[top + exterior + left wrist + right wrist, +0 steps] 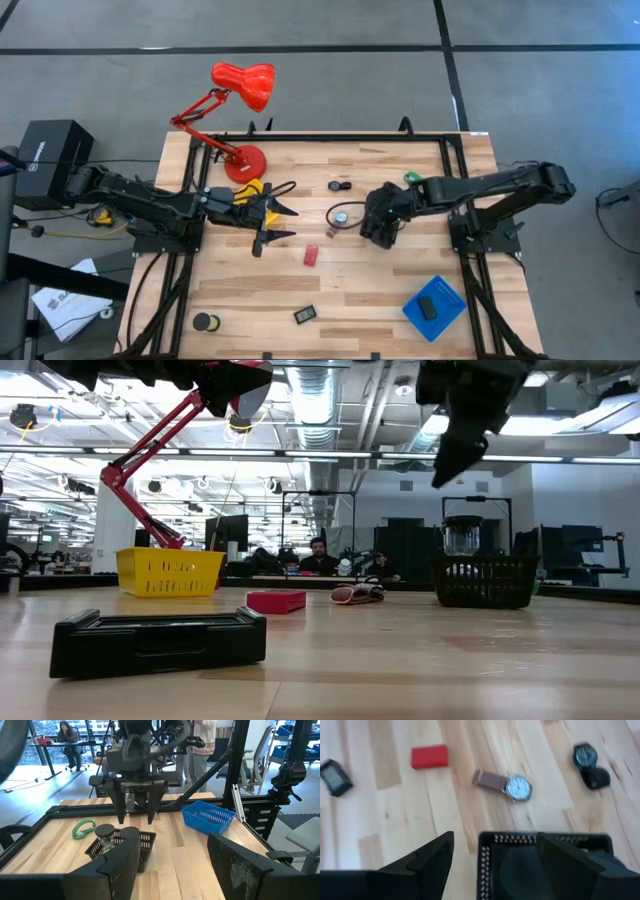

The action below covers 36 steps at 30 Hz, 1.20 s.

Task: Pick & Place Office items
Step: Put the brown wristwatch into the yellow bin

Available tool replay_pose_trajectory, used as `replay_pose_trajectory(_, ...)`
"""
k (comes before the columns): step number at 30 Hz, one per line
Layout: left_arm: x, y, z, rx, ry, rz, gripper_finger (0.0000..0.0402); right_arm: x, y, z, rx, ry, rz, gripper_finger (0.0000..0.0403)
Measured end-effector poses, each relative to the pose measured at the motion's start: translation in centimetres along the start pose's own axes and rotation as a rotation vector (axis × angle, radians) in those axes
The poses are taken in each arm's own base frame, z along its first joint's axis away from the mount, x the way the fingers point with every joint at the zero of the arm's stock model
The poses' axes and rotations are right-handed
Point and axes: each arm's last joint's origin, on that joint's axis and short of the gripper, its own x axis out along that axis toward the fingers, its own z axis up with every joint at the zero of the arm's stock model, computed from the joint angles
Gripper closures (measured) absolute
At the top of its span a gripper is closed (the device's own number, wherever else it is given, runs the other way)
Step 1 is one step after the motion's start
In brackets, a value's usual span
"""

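My right gripper (378,232) hangs open, fingers pointing down, above the black mesh tray (142,845), which holds a small jar with a dark lid (105,836). In the low view this gripper (458,455) is well clear of the tray (483,582). My left gripper (275,222) is open and level beside the yellow tray (250,193), holding nothing. On the table lie a red block (311,255), a brown-strapped watch (512,785), a black watch (336,185), a green piece (410,178), a black block (305,314) and a tape roll (205,322).
The red desk lamp (240,85) stands by its base at the table's far left. A blue tray (433,305) with a black item in it sits near the right near corner. Bare wood lies along the near edge. People sit at desks beyond the table.
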Motion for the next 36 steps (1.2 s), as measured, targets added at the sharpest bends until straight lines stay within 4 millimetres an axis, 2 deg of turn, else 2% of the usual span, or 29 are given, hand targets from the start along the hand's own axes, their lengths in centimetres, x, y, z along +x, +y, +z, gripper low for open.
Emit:
replay_pose_trajectory(5, 0.0, 0.0, 0.1, 0.0, -0.006, 0.0, 0.0175, -0.5, 0.1, 0.6, -0.065, -0.021, 0.012, 0.013)
replay_pose_trajectory(8, 0.0, 0.0, 0.1, 0.0, -0.006, 0.0, 0.0174, -0.6, 0.2, 0.5, -0.165, -0.006, 0.057, 0.013)
replay_pose_trajectory(13, 0.0, 0.0, 0.1, -0.001, -0.013, 0.001, 0.0176, -0.8, 1.3, 0.2, -0.435, 0.001, 0.304, 0.013)
replay_pose_trajectory(17, 0.0, 0.0, 0.2, -0.001, -0.017, 0.001, 0.0175, -0.9, 1.3, 0.1, -0.447, 0.019, 0.43, 0.0129)
replay_pose_trajectory(23, 0.0, 0.0, 0.4, -0.003, -0.037, 0.001, 0.0174, -2.7, -0.1, -0.5, -0.412, 0.04, 0.416, 0.0129)
replay_pose_trajectory(28, 0.0, 0.0, 0.5, -0.003, -0.047, 0.003, 0.0174, -6.1, -1.3, -1.4, -0.437, -0.046, 0.344, 0.0129)
replay_pose_trajectory(32, 0.1, 0.3, 0.4, -0.006, -0.044, 0.078, 0.0174, -7.7, -2.3, -2.8, -0.476, -0.256, 0.258, 0.0129)
replay_pose_trajectory(36, 1.0, 1.1, -0.6, -0.106, 0.002, 0.147, 0.0174, -7.2, -3.5, -4.7, -0.482, -0.444, 0.215, 0.0129)
